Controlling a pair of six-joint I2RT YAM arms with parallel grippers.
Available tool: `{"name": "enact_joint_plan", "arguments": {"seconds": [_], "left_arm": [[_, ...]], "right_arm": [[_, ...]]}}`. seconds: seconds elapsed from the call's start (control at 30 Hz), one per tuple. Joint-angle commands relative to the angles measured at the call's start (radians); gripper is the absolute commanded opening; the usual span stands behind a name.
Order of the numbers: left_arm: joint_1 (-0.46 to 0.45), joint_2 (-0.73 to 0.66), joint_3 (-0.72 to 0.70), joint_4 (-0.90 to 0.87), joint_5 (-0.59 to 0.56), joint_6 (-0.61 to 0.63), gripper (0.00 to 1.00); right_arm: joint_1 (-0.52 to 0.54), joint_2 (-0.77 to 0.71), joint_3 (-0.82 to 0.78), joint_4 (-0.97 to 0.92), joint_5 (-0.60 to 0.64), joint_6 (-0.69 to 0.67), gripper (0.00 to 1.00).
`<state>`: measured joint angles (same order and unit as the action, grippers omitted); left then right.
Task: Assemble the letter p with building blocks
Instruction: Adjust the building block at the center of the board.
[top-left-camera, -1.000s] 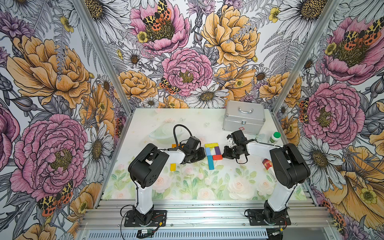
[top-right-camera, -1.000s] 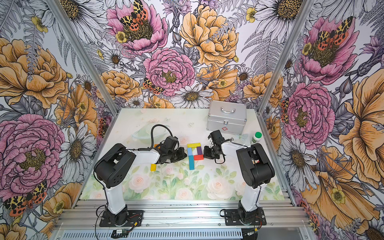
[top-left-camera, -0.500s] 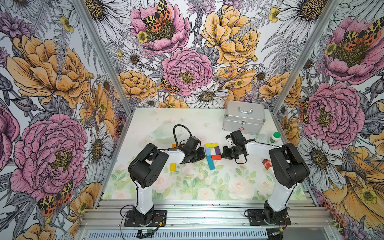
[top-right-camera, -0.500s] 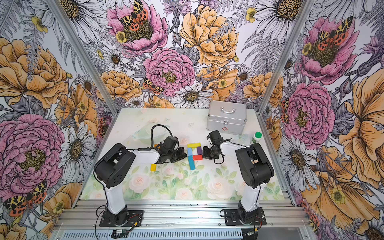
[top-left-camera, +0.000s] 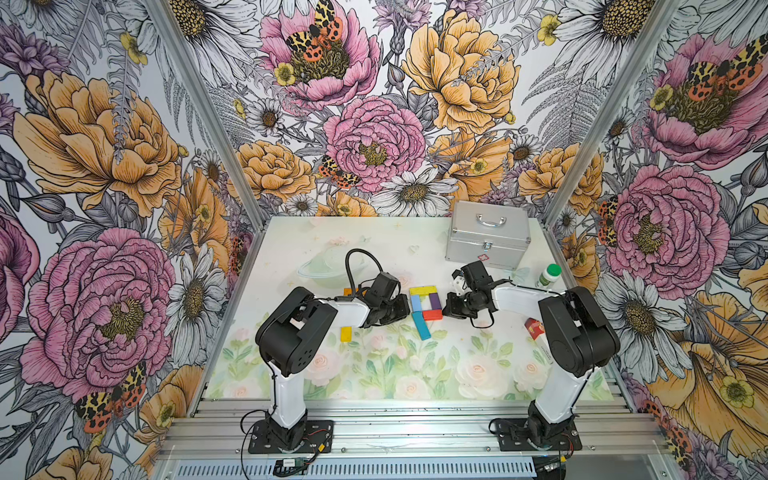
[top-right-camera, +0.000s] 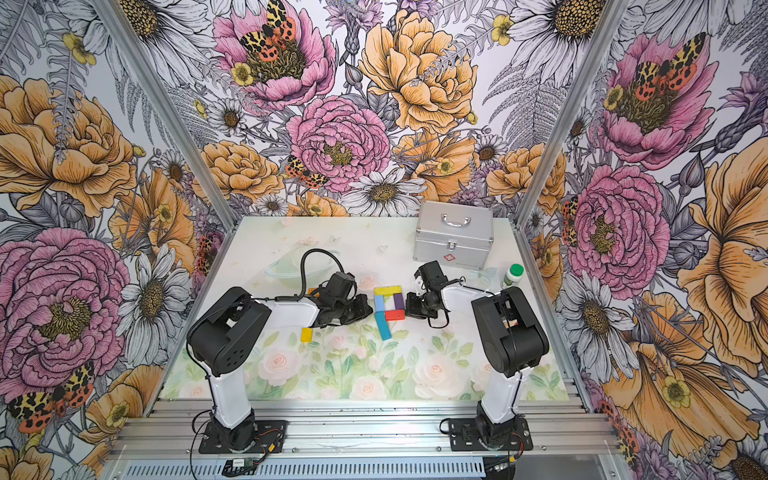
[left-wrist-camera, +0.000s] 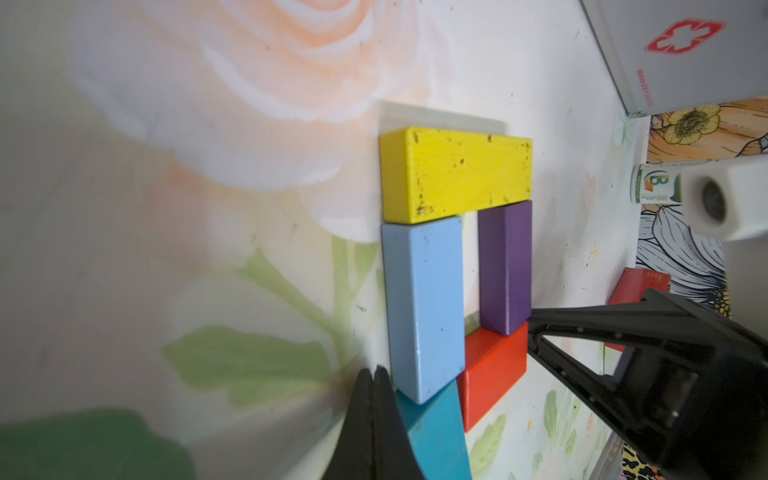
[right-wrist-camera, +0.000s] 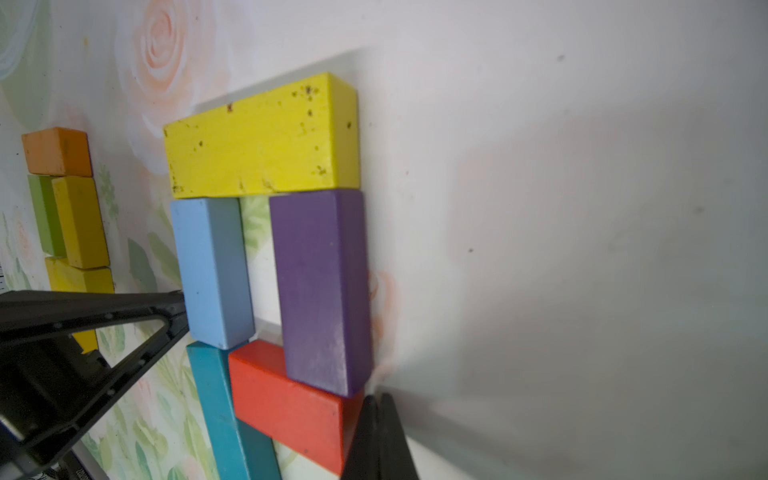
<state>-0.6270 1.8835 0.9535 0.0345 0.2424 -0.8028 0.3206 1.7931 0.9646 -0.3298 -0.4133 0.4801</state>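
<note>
Well, the letter is nearly there, as I read it. A long yellow flat wooden block (top-left-camera: 423, 290) lies as the top bar, and I place everything else from it. Touching its long edge at the end nearer the left arm is a light blue rectangular block (top-left-camera: 415, 303), the upper stem. Touching the same edge at the other end is a purple rectangular block (top-left-camera: 433, 300). A red rectangular block (top-left-camera: 432, 314) closes the bowl opposite the yellow bar, with a gap left open in the middle.

Beyond the light blue block, leading away from the yellow bar, a darker teal-blue block (top-left-camera: 420, 325) continues the stem. It lies slanted, its far end swung towards the right arm's side (so the stem has a kink).

The left gripper (left-wrist-camera: 372, 372) has its jaws pressed together on nothing. Its tip is against the light blue block's outer side, near the end farthest from the yellow bar. The right gripper (right-wrist-camera: 378, 399) is likewise closed and empty, its tip at the corner where purple meets red. Both tips seem to touch the blocks, though the wrist views are too oblique for me to be sure.

What I judge is left: straightening the teal-blue block into line and squaring the bowl. The spare blocks (right-wrist-camera: 56, 151) (orange, green, yellow) lie well apart from the yellow bar, on the left arm's side, and look unneeded.
</note>
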Motion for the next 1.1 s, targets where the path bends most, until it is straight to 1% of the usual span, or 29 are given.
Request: {"name": "enact_joint_plan", "arguments": {"seconds": [0.0,0.13,0.43,0.63,1.07], "left_arm": [[0.013,-0.053,-0.021,-0.042,-0.045,0.031,0.00],[-0.009,-0.092,-0.025,-0.054,-0.013,0.031,0.00],[-0.088,-0.072,-0.027,-0.055,-0.015,-0.004,0.00],[-0.087,-0.087,-0.041,-0.056,-0.045,-0.012,0.00],[-0.090,-0.110,-0.065,-0.056,-0.050,-0.016,0.00]], "right_arm": [[-0.019,-0.016,-0.040,-0.015,0.041,0.000,0.00],[-0.023,-0.025,-0.056,-0.014,0.038,-0.003,0.00],[-0.025,-0.036,-0.073,-0.014,0.041,-0.007,0.00],[-0.026,-0.056,-0.092,-0.012,0.045,-0.009,0.00],[-0.026,-0.094,-0.150,0.000,0.023,-0.009,0.00]]}}
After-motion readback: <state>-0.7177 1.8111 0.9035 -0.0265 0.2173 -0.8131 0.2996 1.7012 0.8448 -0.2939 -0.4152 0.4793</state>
